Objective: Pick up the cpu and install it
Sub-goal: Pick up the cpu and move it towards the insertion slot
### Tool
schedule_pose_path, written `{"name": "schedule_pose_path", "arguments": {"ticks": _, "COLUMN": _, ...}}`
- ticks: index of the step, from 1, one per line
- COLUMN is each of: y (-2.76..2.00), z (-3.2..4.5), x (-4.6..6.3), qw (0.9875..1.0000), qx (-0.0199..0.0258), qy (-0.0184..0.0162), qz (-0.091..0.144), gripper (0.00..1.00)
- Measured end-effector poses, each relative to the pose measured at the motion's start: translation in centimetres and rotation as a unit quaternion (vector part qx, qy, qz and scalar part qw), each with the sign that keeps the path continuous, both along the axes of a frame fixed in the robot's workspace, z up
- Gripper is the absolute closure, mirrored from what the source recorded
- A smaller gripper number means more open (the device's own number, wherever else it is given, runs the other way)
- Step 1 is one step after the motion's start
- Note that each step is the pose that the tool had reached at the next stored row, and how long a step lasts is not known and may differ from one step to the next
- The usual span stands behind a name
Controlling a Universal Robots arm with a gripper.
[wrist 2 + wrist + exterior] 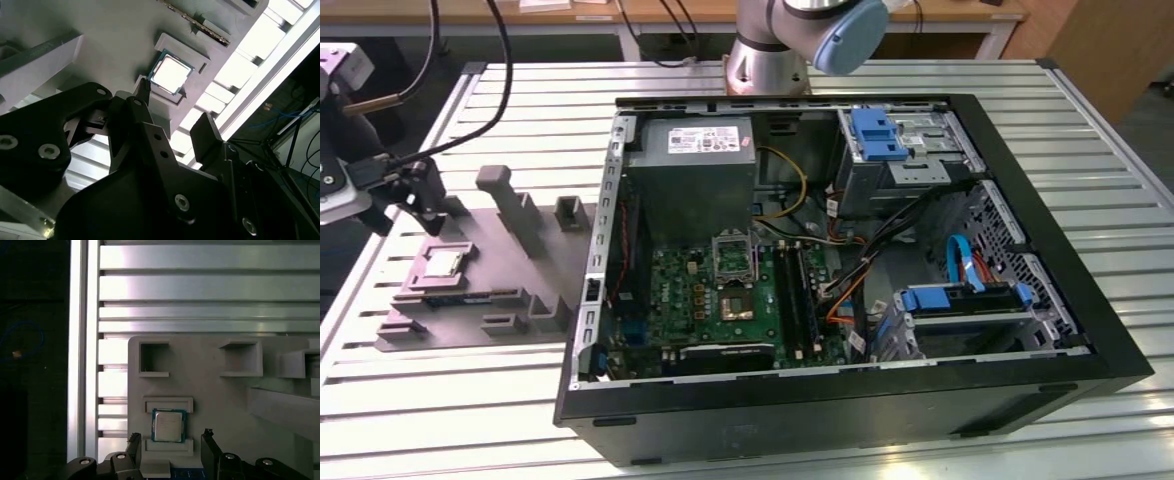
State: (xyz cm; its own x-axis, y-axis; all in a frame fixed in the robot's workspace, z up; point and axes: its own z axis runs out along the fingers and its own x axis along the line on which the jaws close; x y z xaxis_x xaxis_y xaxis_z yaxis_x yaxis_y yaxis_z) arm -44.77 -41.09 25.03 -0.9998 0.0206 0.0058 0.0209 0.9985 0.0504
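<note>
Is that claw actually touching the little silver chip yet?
Apart. In the first wrist view the open claw straddles the cpu, with bare grey tray showing between chip and claw on either side.

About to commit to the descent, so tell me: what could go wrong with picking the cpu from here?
1. The cpu lies low in a pocket of the grey fixture plate. The open end effector has a finger on either side of it, and its fingertips might land on the pocket's raised ledges rather than on the chip's edges.
2. The chip is thin and flat, so a shallow grip could tilt or drop it.
</note>
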Motion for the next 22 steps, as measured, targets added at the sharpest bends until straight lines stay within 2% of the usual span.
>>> {"name": "schedule_pose_path", "arguments": {"ticks": 12, "y": -0.06, "z": -2.18, "x": 0.0, "qw": 1.0, "qx": 0.0001, "qy": -0.0001, "qz": 0.0, "gripper": 0.41}}
{"name": "schedule_pose_path", "arguments": {"ticks": 16, "y": -0.06, "z": -2.26, "x": 0.0, "qw": 1.0, "qx": 0.0004, "qy": -0.0001, "qz": 0.0, "gripper": 0.41}}
{"name": "schedule_pose_path", "arguments": {"ticks": 18, "y": -0.06, "z": -2.28, "x": 0.0, "qw": 1.0, "qx": 0.0005, "qy": -0.0033, "qz": 0.0, "gripper": 0.41}}
{"name": "schedule_pose_path", "arguments": {"ticks": 22, "y": -0.06, "z": -2.28, "x": 0.0, "qw": 1.0, "qx": 0.0005, "qy": -0.0035, "qz": 0.0, "gripper": 0.41}}
